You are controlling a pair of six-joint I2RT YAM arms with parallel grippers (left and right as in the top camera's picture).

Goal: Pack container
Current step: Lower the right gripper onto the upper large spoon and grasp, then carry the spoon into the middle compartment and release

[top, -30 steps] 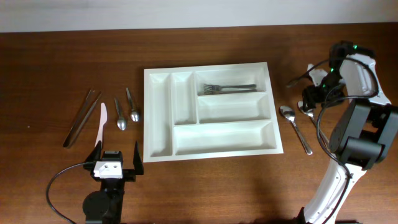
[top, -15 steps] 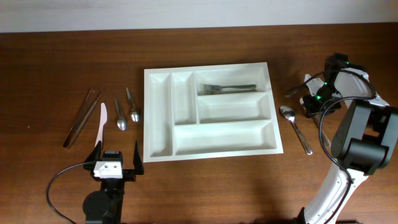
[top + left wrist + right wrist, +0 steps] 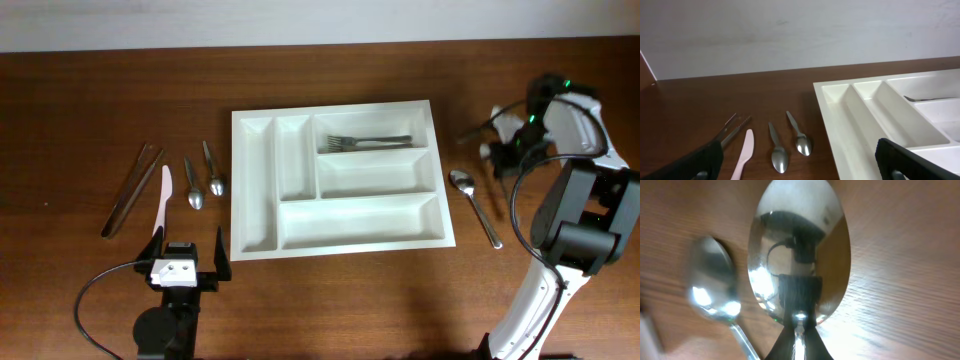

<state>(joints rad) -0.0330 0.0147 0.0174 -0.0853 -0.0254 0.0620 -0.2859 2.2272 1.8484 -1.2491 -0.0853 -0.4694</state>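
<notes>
One second has been enough for the right fingers (image 3: 498, 152) to go from partly open to fully closed, over at the right end of the worktop (image 3: 80, 100). The right wrist view suggests what they closed on. A spoon (image 3: 799, 250) fills the frame bowl-up, and its handle runs straight down to where the fingers meet, their dark tips visible at the bottom of the view. I judge the handle to be clamped, but I cannot tell whether the spoon has left the wood. A second spoon (image 3: 712, 287) lies just beside it, loose on the worktop.

The left fingers (image 3: 189, 248) have not changed: spread as wide as they go, holding nothing, parked near the front edge.

The container (image 3: 240, 180) sits in the middle of the worktop, between the two arms. Only a fork (image 3: 368, 141) is packed, in the rear crosswise compartment. Two teaspoons (image 3: 195, 185), a pale knife (image 3: 164, 195) and tongs (image 3: 130, 190) wait on its left.

With the grip made, the likely next step is to lift and carry the spoon left to a free compartment. A thin handle could pivot in the grip on the way.
</notes>
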